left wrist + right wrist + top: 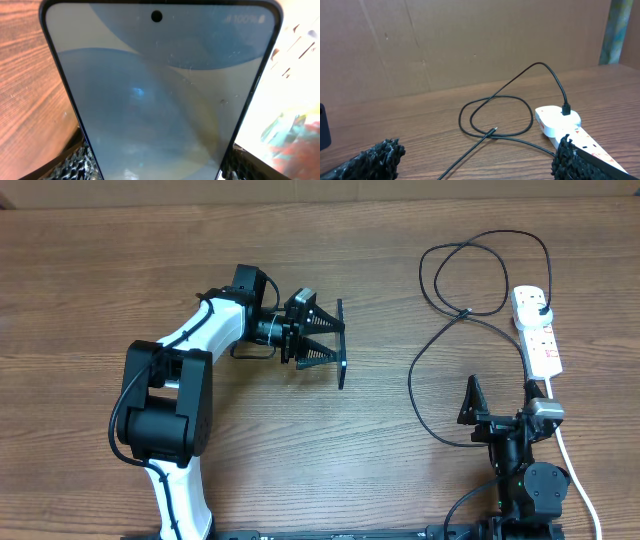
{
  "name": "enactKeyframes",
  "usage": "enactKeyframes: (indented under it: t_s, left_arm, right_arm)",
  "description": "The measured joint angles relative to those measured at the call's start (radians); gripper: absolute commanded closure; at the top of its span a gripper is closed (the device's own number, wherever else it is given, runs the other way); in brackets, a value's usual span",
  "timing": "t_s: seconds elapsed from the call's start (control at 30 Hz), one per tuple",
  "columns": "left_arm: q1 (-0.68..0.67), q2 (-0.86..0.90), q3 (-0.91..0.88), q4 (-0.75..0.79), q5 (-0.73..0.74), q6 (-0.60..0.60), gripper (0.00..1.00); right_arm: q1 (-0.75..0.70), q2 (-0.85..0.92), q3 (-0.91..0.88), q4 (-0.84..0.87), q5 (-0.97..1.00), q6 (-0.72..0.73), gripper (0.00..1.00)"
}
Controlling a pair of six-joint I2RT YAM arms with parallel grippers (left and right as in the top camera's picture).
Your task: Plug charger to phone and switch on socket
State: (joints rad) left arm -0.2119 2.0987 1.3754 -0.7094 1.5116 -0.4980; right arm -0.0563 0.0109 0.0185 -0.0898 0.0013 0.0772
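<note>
**Q:** What is at the left of the tabletop (90,270)?

**A:** The left tool (338,343), aimed toward 3 o'clock and clamped on the phone (342,378). From overhead the phone shows edge-on, a thin dark bar running 12 to 6, well apart from everything at the right.

**Q:** And close up?

**A:** Its pale blue screen fills the left wrist view, with the camera hole at 12 o'clock and "100%" near 1 o'clock. The black fingers (75,162) press against both long edges at the bottom. The phone is held clear of the wood.

**Q:** What lies to the right?

**A:** The charger (465,312) loops across the 1 o'clock part of the tabletop, and one strand trails down toward 5 o'clock. Its tip (493,131) lies bare on the wood where the loops cross. Its plug (540,302) sits in the far end outlet of the socket (538,335), a white strip at 2 o'clock.

**Q:** And the right tool?

**A:** The right tool (499,398), at 5 o'clock, has its fingers apart and grips nothing. It sits just beside the socket's near end, with a strand of the charger curving past it at 9 o'clock.
</note>
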Motion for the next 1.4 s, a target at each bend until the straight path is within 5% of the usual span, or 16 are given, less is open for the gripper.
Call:
enactKeyframes:
  t_s: [0.43,1.4]
  left_arm:
    - [0.0,0.0,0.0,0.0,0.007,-0.21,0.31]
    - [0.0,0.0,0.0,0.0,0.007,-0.236,0.31]
  right_arm:
    - [0.0,0.0,0.0,0.0,-0.001,0.0,0.0]
    - [0.0,0.0,0.0,0.0,0.0,0.0,0.0]
